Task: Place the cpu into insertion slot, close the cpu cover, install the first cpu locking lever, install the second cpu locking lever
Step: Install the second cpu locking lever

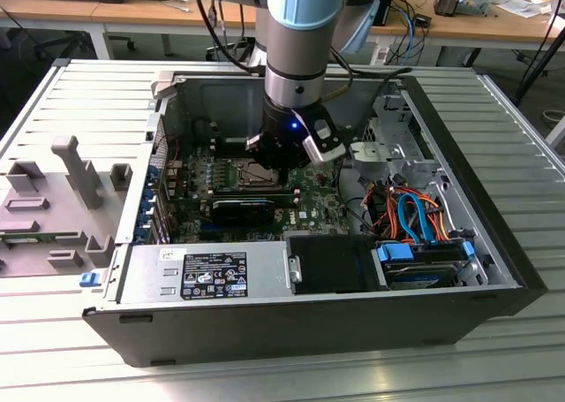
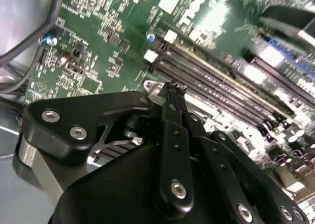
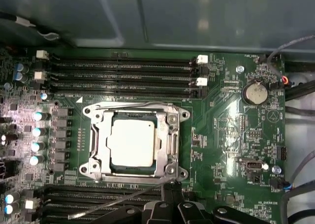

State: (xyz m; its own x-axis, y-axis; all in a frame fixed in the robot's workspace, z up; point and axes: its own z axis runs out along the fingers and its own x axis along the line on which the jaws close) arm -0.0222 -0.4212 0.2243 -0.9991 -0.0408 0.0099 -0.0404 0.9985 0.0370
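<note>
In the first wrist view the cpu [image 3: 132,143] lies in the insertion slot [image 3: 87,169], its dull silver top showing through the window of the cpu cover [image 3: 171,135], which lies flat over it. One thin wire lever [image 3: 133,105] runs along the socket's edge beside the memory slots. A second wire lever [image 3: 113,200] slants away from the opposite side, over the other memory slots. My gripper [image 3: 172,188] is at that lever's socket end, its black fingers [image 2: 170,93] drawn together to a point. In the exterior view the gripper [image 1: 284,174] hangs low over the green motherboard [image 1: 309,199] beside the slot [image 1: 237,174].
The open computer case [image 1: 132,278] surrounds the board with metal walls. A power supply [image 1: 212,274] sits along its near side, and a drive bay with blue and orange cables [image 1: 415,225] at the exterior view's right. Long black memory slots [image 3: 123,71] flank the socket. A grey fixture [image 1: 79,168] stands outside at the exterior view's left.
</note>
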